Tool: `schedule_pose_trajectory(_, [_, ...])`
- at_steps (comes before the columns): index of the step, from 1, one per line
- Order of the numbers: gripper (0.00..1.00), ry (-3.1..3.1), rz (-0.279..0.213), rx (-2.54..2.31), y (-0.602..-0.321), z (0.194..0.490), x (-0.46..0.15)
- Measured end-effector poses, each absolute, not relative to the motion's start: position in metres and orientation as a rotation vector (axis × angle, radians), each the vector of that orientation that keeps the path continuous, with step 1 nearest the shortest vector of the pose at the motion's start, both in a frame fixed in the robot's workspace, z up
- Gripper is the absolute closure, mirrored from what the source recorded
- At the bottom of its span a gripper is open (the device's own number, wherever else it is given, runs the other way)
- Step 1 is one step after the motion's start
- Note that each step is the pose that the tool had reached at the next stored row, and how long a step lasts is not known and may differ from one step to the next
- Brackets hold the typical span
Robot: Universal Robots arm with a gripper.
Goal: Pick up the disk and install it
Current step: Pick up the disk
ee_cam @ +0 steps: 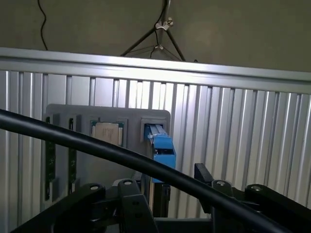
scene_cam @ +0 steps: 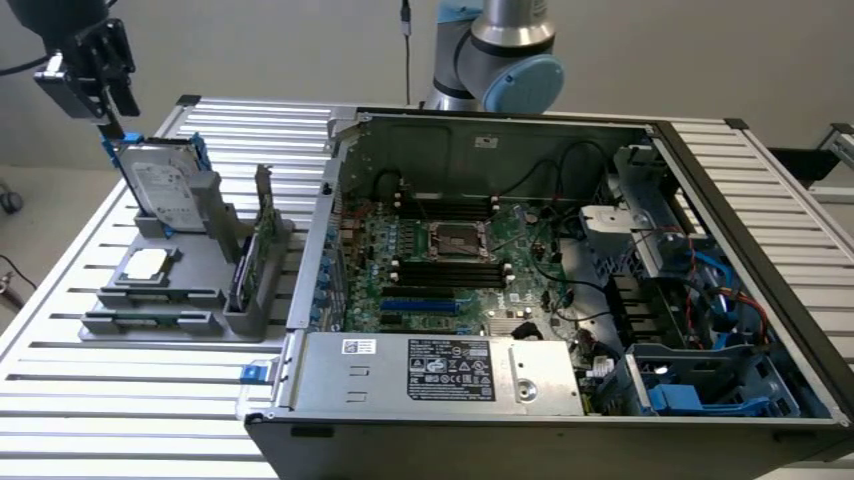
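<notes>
The disk (scene_cam: 166, 187), a silver-grey drive with a white label in a blue frame, stands upright on edge in a grey holder (scene_cam: 171, 318) at the exterior view's left. My gripper (scene_cam: 115, 118) hangs just above its top edge. In the wrist view I look down on the disk's blue-framed edge (ee_cam: 162, 145). My gripper (ee_cam: 167, 191) is open there. Its fingers (ee_cam: 127, 190) stand apart, with a gap showing only to the right of that edge.
The holder also carries a square silver chip (scene_cam: 144, 263) and a green card (scene_cam: 246, 258) standing on edge. An open computer case (scene_cam: 470, 368) fills the slatted metal table's (scene_cam: 80, 390) middle and right, with blue drive bays (scene_cam: 694, 395) in its near right corner. A black cable (ee_cam: 112, 151) crosses the wrist view.
</notes>
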State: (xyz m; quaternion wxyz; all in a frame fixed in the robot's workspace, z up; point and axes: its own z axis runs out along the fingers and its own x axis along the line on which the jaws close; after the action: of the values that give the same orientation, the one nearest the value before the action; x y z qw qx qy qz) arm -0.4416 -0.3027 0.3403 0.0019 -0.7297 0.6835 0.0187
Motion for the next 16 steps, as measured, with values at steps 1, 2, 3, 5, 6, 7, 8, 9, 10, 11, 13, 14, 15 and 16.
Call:
schedule_pose_trajectory(1, [0.46,2.144,0.059,-2.29,-0.303,0.338,-0.442])
schedule_pose_trajectory(2, [0.46,2.145,0.059,-2.29,-0.303,0.337,-0.442])
schedule_pose_trajectory(3, [0.46,2.145,0.058,-2.29,-0.303,0.335,-0.442])
schedule_pose_trajectory(5, [0.46,2.145,0.058,-2.289,-0.303,0.331,-0.444])
schedule_pose_trajectory(6, [0.46,2.146,0.058,-2.289,-0.303,0.329,-0.444])
schedule_pose_trajectory(7, [0.46,2.148,0.058,-2.287,-0.303,0.327,-0.445])
schedule_pose_trajectory(8, [0.46,2.15,0.058,-2.285,-0.303,0.326,-0.445])
schedule_pose_trajectory(9, [0.46,2.155,0.058,-2.281,-0.303,0.324,-0.446])
schedule_pose_trajectory(10, [0.46,2.16,0.058,-2.276,-0.303,0.322,-0.446])
schedule_pose_trajectory(11, [0.46,2.166,0.058,-2.27,-0.303,0.32,-0.446])
schedule_pose_trajectory(13, [0.46,2.179,0.058,-2.257,-0.303,0.317,-0.446])
schedule_pose_trajectory(14, [0.46,2.184,0.058,-2.252,-0.303,0.315,-0.446])
schedule_pose_trajectory(15, [0.46,2.188,0.058,-2.248,-0.303,0.313,-0.446])
schedule_pose_trajectory(16, [0.46,2.19,0.058,-2.245,-0.304,0.311,-0.446])
